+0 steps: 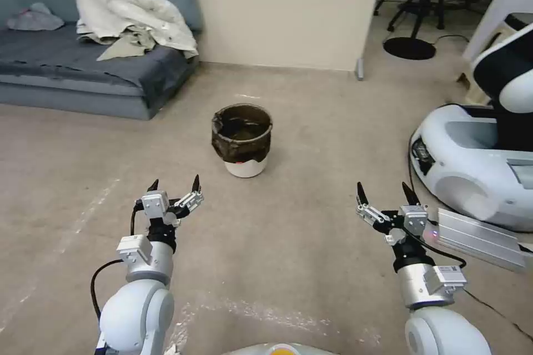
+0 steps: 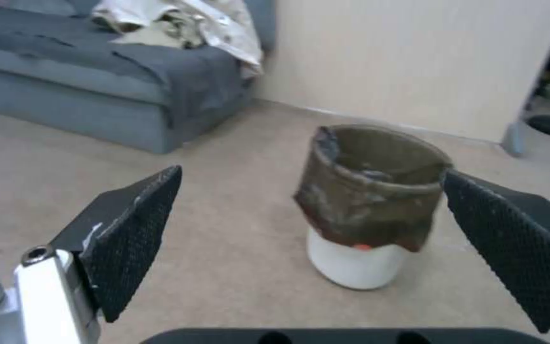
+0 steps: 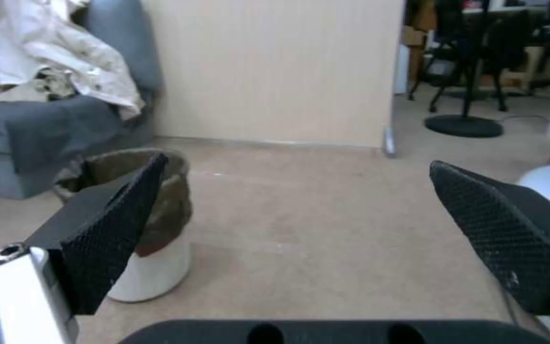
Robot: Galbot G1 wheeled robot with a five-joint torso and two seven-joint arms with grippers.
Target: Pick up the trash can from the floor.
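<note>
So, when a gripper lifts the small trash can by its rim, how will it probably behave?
The trash can probably is light: small, thin white plastic, and nothing bulky shows inside. The brown bag folded over its rim looks loose and may slip under the fingers. Standing upright and free on the floor, it could tip or slide if pushed.

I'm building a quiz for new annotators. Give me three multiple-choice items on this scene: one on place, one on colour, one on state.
1. Where does the trash can stand?
A. on the sofa
B. on the floor, ahead of both grippers
C. inside the left gripper

2. What colour is the bin's bag liner?
A. dark brown
B. blue
C. yellow

3. How do the left gripper and right gripper stand?
A. both shut
B. left shut on the bin
C. both open, holding nothing

Key: B, the bin sits on bare floor beyond the fingertips; A, brown film folds over the rim; C, both pairs of fingers are spread apart.
</note>
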